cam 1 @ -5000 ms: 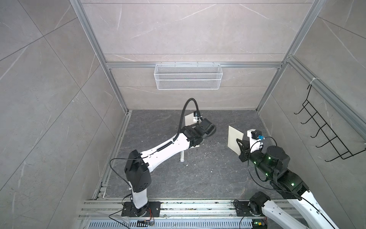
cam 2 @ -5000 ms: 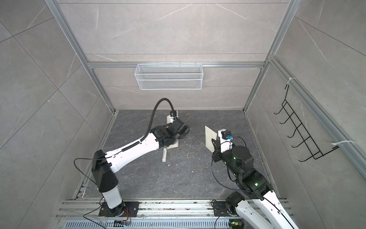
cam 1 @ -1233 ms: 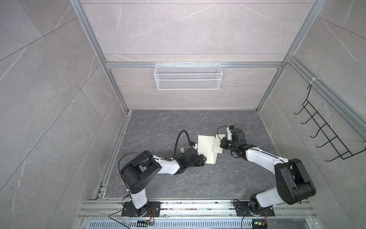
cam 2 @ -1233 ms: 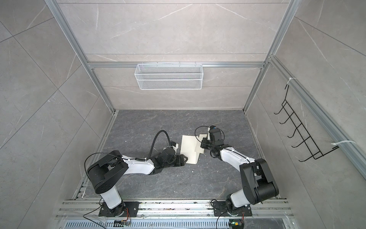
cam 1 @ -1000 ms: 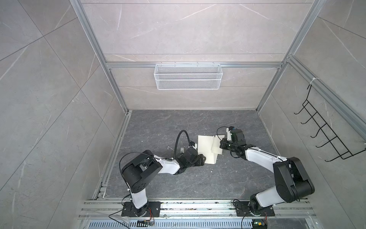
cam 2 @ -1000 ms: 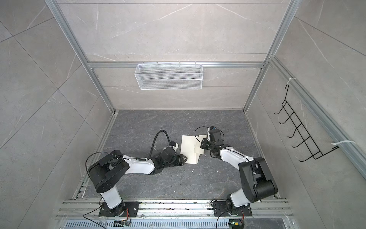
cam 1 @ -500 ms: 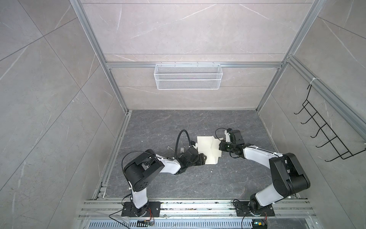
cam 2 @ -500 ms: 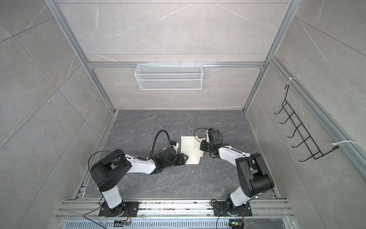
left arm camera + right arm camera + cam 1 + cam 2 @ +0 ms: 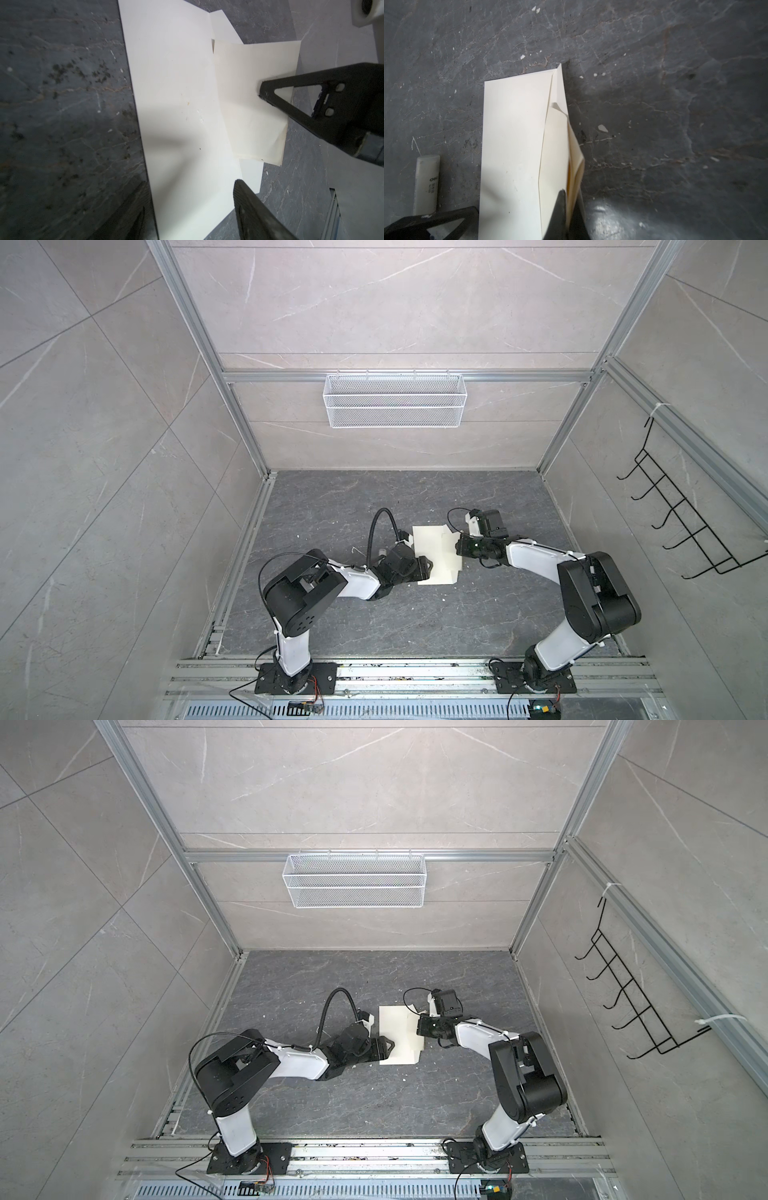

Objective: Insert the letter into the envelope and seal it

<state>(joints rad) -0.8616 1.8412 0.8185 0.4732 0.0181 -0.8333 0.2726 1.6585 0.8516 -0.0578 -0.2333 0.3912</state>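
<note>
The envelope (image 9: 176, 104) lies flat on the desk (image 9: 62, 104). The thin, floppy letter (image 9: 249, 99) seems partway inside its mouth. The right hand (image 9: 571, 199) pinches the letter's folded outer edge. The left hand (image 9: 190, 182) is spread open at the envelope's other side and grips nothing. Paper bends, so I'd push gently.

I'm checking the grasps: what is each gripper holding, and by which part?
The right gripper pinches the folded letter by its outer edge, the end outside the envelope. The left gripper is open, gripping nothing.
</note>
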